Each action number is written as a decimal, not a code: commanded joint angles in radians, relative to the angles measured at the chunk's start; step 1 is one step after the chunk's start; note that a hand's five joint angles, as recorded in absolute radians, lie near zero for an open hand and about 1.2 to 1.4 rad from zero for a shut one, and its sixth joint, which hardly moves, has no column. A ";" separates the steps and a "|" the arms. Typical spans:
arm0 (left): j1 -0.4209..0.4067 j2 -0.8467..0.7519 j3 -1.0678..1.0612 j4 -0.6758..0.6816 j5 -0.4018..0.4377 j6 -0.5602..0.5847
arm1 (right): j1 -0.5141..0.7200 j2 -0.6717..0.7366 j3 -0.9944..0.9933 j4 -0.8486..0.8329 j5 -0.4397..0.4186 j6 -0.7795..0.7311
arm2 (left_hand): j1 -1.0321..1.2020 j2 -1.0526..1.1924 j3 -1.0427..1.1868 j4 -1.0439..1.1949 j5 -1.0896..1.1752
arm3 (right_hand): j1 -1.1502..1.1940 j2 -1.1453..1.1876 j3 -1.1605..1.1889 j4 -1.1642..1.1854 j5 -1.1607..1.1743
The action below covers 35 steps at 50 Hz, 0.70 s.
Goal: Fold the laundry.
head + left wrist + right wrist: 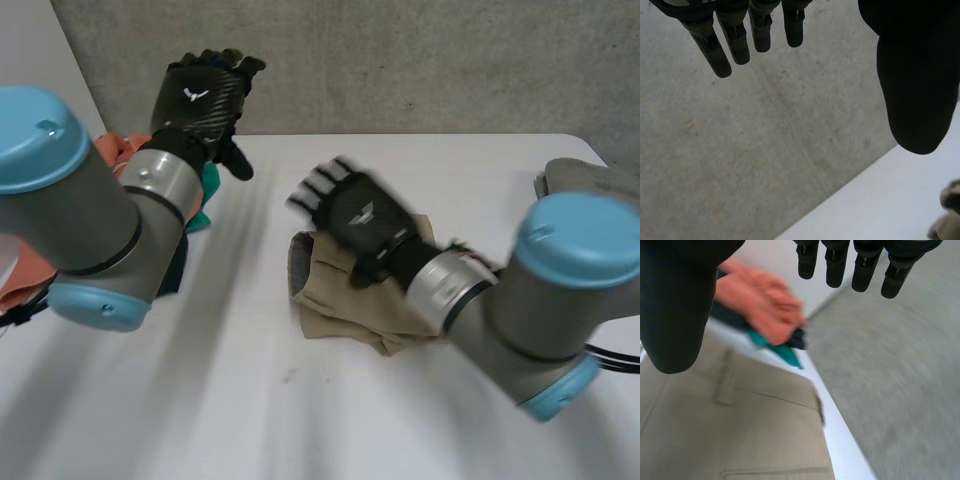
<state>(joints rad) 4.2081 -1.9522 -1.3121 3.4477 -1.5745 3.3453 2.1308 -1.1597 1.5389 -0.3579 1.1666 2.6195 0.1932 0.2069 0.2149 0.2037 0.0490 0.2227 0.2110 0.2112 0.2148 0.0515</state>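
Note:
Folded khaki trousers (330, 300) lie at the middle of the white table (250, 400). My right hand (360, 215) is moving fast, well above them, open, fingers straight and holding nothing. In the right wrist view the trousers (740, 430) spread under the palm, a belt loop and pocket seam showing, with the thumb (675, 315) off the cloth. My left hand (200, 100) is raised high at the table's far left, open and empty; its fingers (715, 50) point at the grey wall.
A pile of orange, teal and dark clothes (120, 150) sits at the far left behind my left arm, seen beyond the trousers (765, 305) too. A grey garment (585, 180) lies at the far right edge. A concrete wall runs behind the table.

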 commanded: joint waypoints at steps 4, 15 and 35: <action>-0.155 -0.165 0.151 -0.022 0.071 -0.024 | -0.216 -0.163 0.040 0.143 0.169 0.438 | 0.009 -0.005 -0.013 -0.002 -0.022 | -0.048 -0.036 -0.037 -0.040 -0.051; -0.227 -0.399 0.234 -0.189 0.027 -0.043 | -0.235 0.061 -0.129 0.329 0.139 0.430 | 0.029 0.015 0.007 0.019 -0.001 | -0.048 -0.036 -0.037 -0.040 -0.051; -0.198 -0.443 0.275 -0.375 -0.104 0.123 | -0.198 0.192 -0.251 0.386 0.214 0.142 | 0.006 -0.008 -0.016 -0.005 -0.025 | -0.048 -0.036 -0.037 -0.040 -0.051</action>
<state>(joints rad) 4.0184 -2.4297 -1.0376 3.0791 -1.6896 3.4735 1.9061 -0.8728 1.2684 0.0238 1.3529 2.8021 0.1957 0.2070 0.2148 0.2037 0.0487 0.2226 0.2066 0.2112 0.2150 0.0511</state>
